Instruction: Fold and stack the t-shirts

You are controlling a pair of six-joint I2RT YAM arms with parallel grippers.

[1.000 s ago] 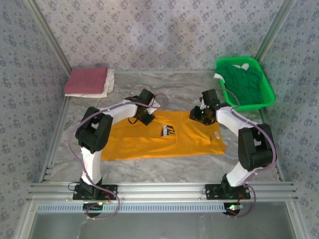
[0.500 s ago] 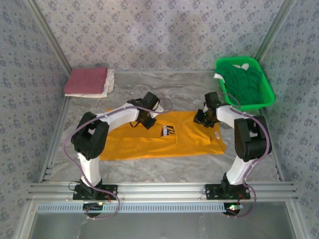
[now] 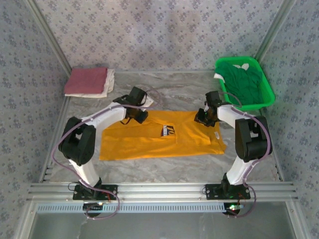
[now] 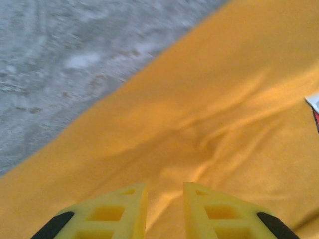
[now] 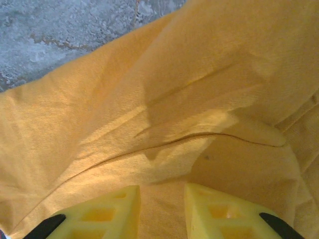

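Observation:
An orange-yellow t-shirt (image 3: pixel 149 142) with a dark navy chest print (image 3: pixel 168 131) lies spread across the table's middle. My left gripper (image 3: pixel 138 115) hovers over its far left edge. In the left wrist view the gripper (image 4: pixel 165 199) is narrowed above a ridge of the orange cloth (image 4: pixel 214 114). My right gripper (image 3: pixel 202 118) is down on the far right edge, and in the right wrist view it (image 5: pixel 162 199) is part open over wrinkled orange cloth (image 5: pixel 149 99). A folded dusty red shirt (image 3: pixel 85 80) lies on a white one (image 3: pixel 108 85) at the back left.
A bright green basket (image 3: pixel 269 92) stands at the back right, holding green cloth (image 3: pixel 244 82) and a bit of white cloth (image 3: pixel 219 76). Bare marbled tabletop (image 3: pixel 174 92) runs behind the shirt. Metal rails (image 3: pixel 159 189) line the near edge.
My left arm has lifted over the shirt's far edge, and the shirt's left side lies about where it was. The right gripper shifted slightly toward the far right edge, then held.

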